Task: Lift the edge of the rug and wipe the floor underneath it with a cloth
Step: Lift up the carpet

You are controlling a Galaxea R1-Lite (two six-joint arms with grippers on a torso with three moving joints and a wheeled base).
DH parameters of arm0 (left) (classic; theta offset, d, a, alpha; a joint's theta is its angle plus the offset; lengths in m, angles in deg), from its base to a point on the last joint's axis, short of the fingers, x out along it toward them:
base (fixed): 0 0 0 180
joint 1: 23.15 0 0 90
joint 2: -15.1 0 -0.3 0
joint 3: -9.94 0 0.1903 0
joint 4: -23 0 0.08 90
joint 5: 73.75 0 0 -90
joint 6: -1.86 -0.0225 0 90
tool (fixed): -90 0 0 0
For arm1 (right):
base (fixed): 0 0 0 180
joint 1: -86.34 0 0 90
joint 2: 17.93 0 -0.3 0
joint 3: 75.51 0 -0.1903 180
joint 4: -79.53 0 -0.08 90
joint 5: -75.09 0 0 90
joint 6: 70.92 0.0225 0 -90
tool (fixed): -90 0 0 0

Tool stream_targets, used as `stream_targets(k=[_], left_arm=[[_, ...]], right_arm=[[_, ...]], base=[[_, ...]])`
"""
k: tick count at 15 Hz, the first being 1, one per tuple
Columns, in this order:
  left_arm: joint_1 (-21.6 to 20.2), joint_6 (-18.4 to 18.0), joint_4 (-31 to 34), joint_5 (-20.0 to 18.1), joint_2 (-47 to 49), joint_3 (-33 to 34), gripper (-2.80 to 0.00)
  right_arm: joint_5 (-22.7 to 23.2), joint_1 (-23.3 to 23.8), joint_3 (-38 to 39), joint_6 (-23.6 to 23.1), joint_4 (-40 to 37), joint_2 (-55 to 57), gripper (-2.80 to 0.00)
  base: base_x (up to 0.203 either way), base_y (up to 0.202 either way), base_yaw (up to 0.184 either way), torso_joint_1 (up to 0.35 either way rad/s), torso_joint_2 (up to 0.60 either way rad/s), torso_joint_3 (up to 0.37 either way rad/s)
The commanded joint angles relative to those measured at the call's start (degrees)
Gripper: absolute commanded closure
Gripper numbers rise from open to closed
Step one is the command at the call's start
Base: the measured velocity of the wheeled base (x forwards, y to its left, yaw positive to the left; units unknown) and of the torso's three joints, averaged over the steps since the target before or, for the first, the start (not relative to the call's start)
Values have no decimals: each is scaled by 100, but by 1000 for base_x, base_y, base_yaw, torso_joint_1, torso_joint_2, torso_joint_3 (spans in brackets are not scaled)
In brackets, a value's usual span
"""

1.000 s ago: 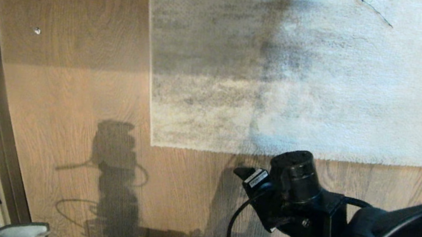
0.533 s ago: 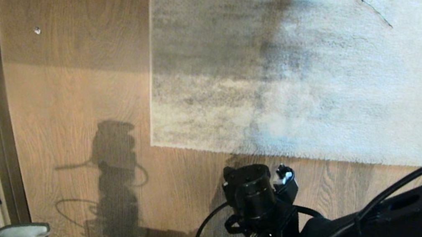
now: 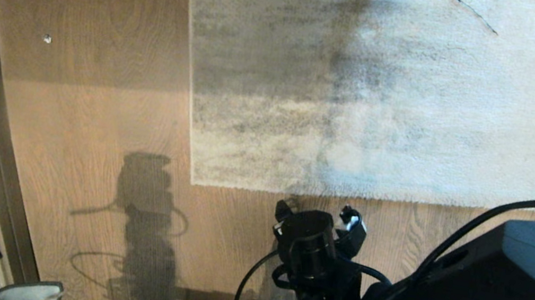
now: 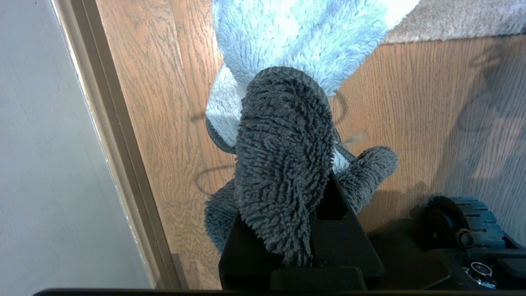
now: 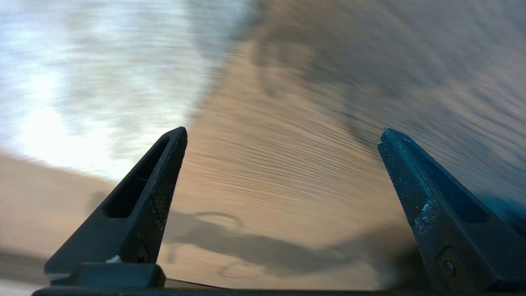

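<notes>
Right tool (image 5: 279,135) wide open, empty, left tool (image 4: 300,230) clamping cloth (image 4: 283,164)

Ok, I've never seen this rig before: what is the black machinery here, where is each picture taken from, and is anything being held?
It is a two-armed robot on wheels. The head view looks down on a wood floor with a grey rug; the rug edge lies flat. The right gripper hangs over bare floor just short of that edge, and its own wrist camera shows its fingers spread apart, empty. The left wrist camera shows the left gripper shut on the cloth, a shaggy grey and pale rag, beside the skirting strip.
</notes>
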Motion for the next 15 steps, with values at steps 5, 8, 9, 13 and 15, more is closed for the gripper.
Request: stream_targets(k=[5,8,9,13,15], left_arm=[[-1,1,-3,2,0,9,0],[-1,1,-3,2,0,5,0],[-1,1,-3,2,0,1,0],[-1,1,-3,2,0,9,0],[-1,1,-3,2,0,1,0]], right_arm=[[207,-192,-1,-1101,2319,580,-280],[214,-403,20,-1093,2956,783,-280],[224,-485,40,-1104,3185,897,-280],[275,-573,84,-1237,3432,1197,-280],[276,-569,200,-1499,3922,1450,-280]], base=[[0,0,0,0,0,0],[0,0,0,0,0,0],[0,0,0,0,0,0],[0,0,0,0,0,0],[0,0,0,0,0,0]])
